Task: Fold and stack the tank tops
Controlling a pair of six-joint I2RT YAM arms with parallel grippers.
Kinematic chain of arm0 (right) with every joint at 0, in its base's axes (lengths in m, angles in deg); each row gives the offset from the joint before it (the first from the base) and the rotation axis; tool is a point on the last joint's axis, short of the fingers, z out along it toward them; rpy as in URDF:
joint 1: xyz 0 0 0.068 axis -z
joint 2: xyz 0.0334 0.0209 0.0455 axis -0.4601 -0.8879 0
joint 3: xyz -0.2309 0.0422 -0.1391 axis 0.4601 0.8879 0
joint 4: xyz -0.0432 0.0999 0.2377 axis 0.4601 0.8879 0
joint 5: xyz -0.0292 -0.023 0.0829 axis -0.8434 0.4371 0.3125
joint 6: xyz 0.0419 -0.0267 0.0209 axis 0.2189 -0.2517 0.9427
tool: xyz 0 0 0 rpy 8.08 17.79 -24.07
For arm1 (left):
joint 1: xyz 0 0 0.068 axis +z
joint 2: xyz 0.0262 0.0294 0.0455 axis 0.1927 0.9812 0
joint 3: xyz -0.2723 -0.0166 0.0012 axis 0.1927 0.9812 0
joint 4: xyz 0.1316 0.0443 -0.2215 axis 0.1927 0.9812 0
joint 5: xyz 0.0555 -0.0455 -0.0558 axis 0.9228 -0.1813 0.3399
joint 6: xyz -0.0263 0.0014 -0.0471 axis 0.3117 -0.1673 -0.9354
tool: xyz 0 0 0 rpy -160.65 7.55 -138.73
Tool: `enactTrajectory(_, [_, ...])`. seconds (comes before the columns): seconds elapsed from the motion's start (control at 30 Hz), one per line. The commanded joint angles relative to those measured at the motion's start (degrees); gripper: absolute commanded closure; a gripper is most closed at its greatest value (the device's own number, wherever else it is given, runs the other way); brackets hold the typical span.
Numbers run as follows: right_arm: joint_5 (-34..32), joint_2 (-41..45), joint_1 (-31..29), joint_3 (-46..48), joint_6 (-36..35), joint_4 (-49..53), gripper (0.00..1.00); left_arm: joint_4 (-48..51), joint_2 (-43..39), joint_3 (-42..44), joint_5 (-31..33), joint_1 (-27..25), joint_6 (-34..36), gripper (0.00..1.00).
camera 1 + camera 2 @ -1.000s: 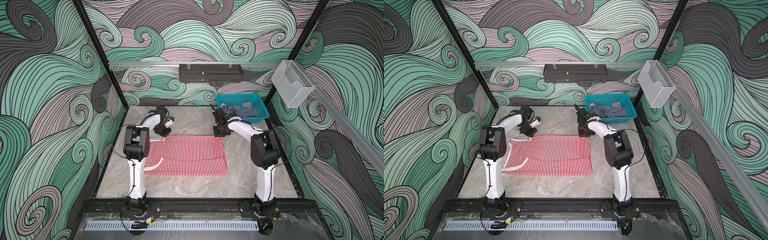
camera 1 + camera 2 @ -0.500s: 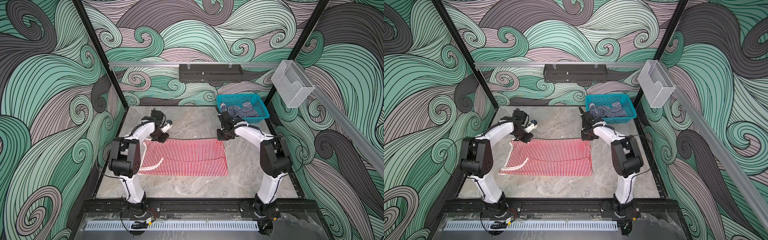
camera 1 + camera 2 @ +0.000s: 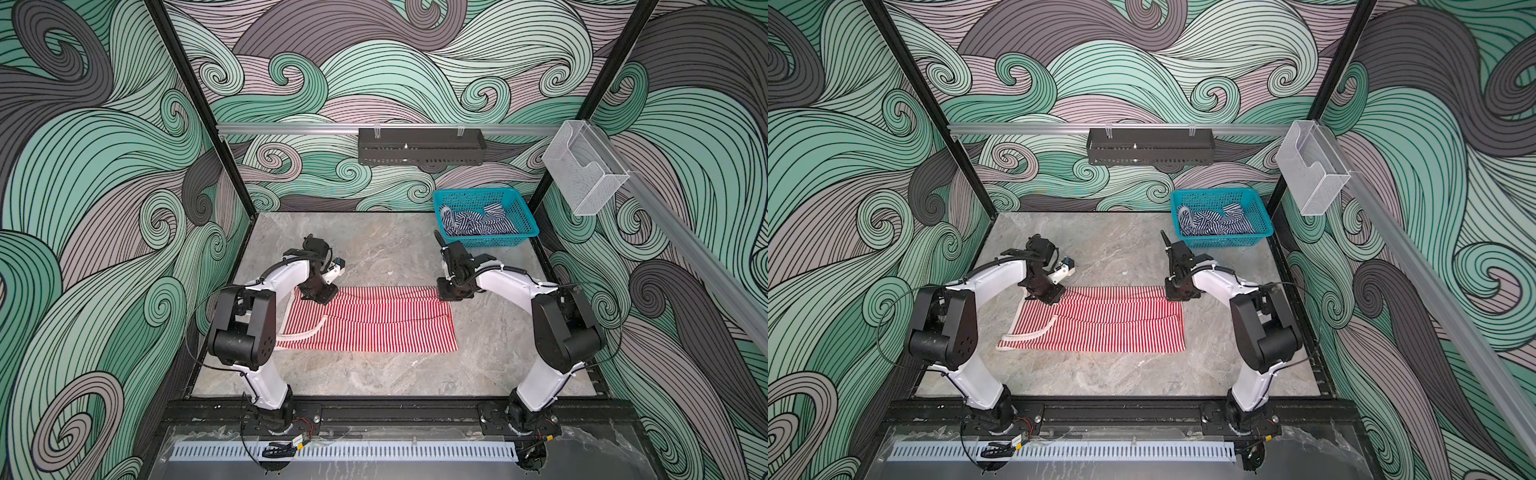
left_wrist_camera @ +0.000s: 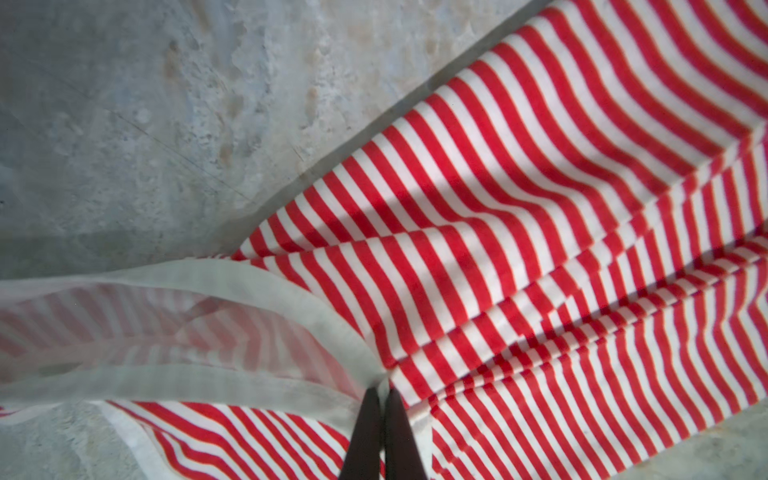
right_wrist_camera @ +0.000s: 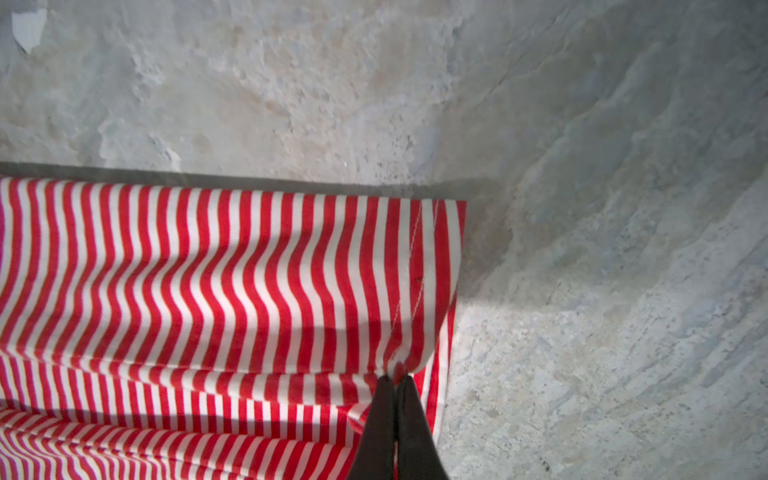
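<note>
The grey table (image 3: 374,386) is lying bare along its near edge and far left. One red-and-white tank top (image 3: 374,328) is lying mid-table. One teal basket (image 3: 490,241) is sitting at the far right corner, holding one navy-and-white tank top (image 3: 478,224). Of the two tools, the left tool (image 4: 382,388) is pinching the red-and-white tank top's pale-trimmed far corner and the right tool (image 5: 397,376) its far hem corner.

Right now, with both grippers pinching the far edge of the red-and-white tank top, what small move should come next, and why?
Probably draw both grippers together toward the near edge. The left gripper is shut on the pale trim, the right gripper on the hem corner, and the red-and-white tank top is only partly folded over.
</note>
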Motion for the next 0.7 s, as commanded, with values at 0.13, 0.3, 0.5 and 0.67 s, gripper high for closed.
enactTrajectory(0.13, [-0.24, 3.80, -2.06, 3.53, 1.53, -0.68, 1.00, -0.55, -2.66, 2.68, 0.37, -1.78, -1.24, 1.00])
enactTrajectory(0.3, [-0.94, 5.03, -2.04, 6.17, 2.01, -0.81, 1.00, -0.80, -3.55, 4.25, 1.34, -2.36, -1.24, 1.00])
enactTrajectory(0.5, [-2.71, 7.90, -2.01, 9.18, 2.19, -0.51, 1.00, -2.00, -5.18, 6.24, 4.03, -2.44, -1.51, 1.00])
enactTrajectory(0.67, [-2.78, 9.87, -1.99, 10.84, 2.32, 0.12, 1.00, -2.41, -6.22, 8.04, 5.07, -2.44, -1.11, 1.00])
